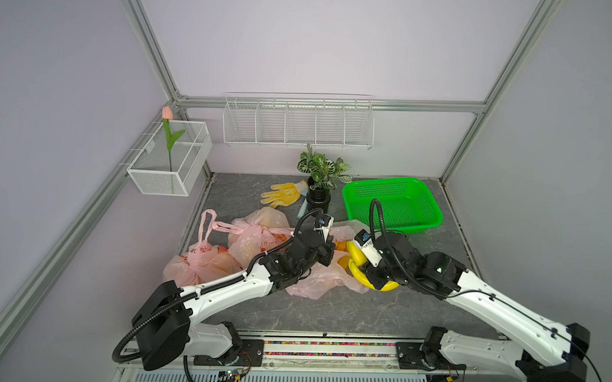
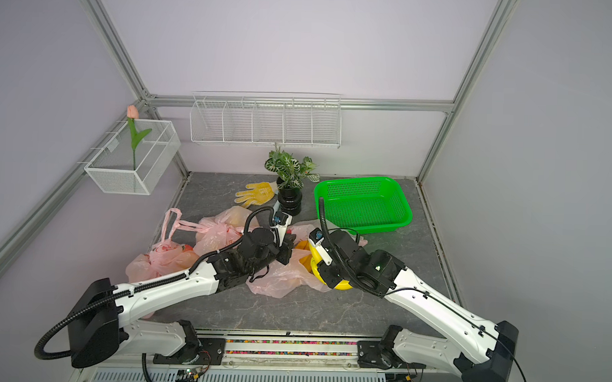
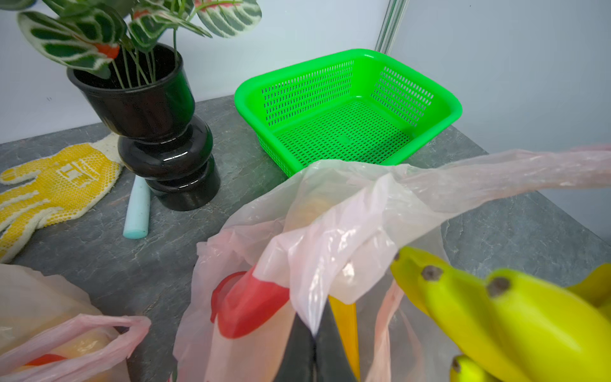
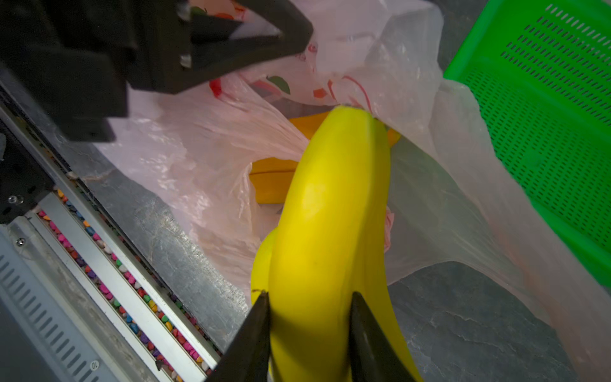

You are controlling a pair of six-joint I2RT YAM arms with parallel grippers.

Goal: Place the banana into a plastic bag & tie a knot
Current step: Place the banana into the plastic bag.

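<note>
Two grips are holding at once — the left pincer (image 3: 314, 335) is pinching shut on the rim of the plastic bag (image 3: 347, 205), lifting its mouth; the right pincer (image 4: 309, 297) is clamping the banana (image 4: 330, 198), whose far end is lying at that mouth, just ahead. The right should be sliding straight forward, low, under the raised film, releasing only once fully inside

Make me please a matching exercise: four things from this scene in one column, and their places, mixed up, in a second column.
1 banana
2 open plastic bag
3 glove
4 tulip

a in the white mesh box
b pinched by the left end effector
c beside the black pot
d between the right end effector's jaws

Pairs: 1-d, 2-b, 3-c, 4-a
</note>
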